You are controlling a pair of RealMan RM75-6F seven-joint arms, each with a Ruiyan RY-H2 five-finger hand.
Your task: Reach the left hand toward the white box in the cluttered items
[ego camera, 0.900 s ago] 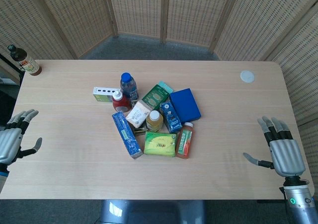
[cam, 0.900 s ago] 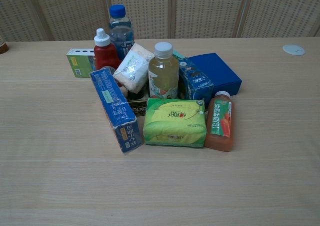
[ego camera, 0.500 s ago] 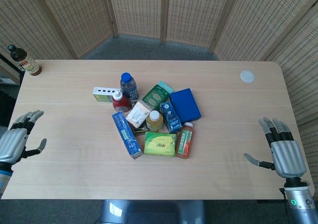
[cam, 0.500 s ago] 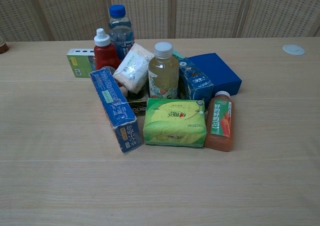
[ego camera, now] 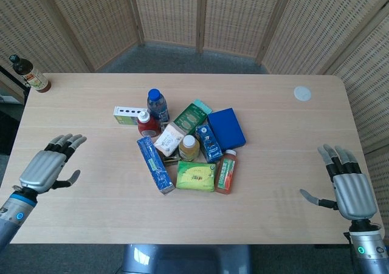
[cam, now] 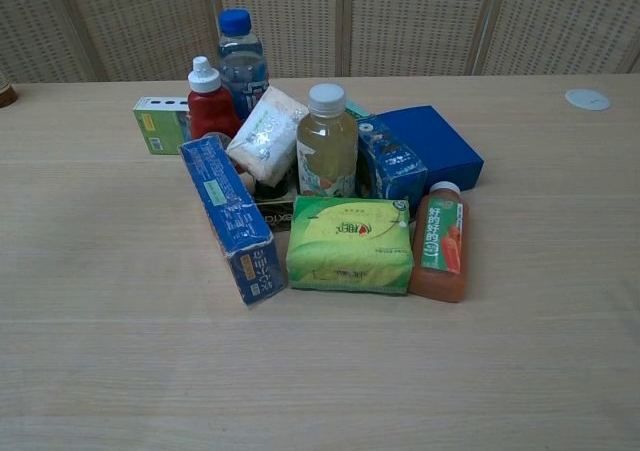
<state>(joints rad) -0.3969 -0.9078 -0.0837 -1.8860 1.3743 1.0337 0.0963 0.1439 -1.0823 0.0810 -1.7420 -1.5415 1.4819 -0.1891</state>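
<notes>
The white box [ego camera: 126,114] with a green end lies at the far left of the clutter, behind the red ketchup bottle [ego camera: 148,124]; in the chest view the white box [cam: 160,123] peeks out left of that bottle [cam: 206,99]. My left hand [ego camera: 50,168] hovers over the table's left part, fingers spread, holding nothing, well short of the box. My right hand [ego camera: 349,189] stays open near the right front edge. Neither hand shows in the chest view.
The pile holds a water bottle [ego camera: 157,104], a long blue box [ego camera: 154,164], a white pouch [ego camera: 168,140], a juice bottle [ego camera: 189,147], a green tissue pack [ego camera: 196,177], an orange drink bottle [ego camera: 225,172] and a blue box [ego camera: 226,127]. A brown bottle [ego camera: 29,73] stands far left; a white lid [ego camera: 302,93] lies far right.
My left hand has moved right and forward over the table, toward the clutter. The right hand and the items stay as they were.
</notes>
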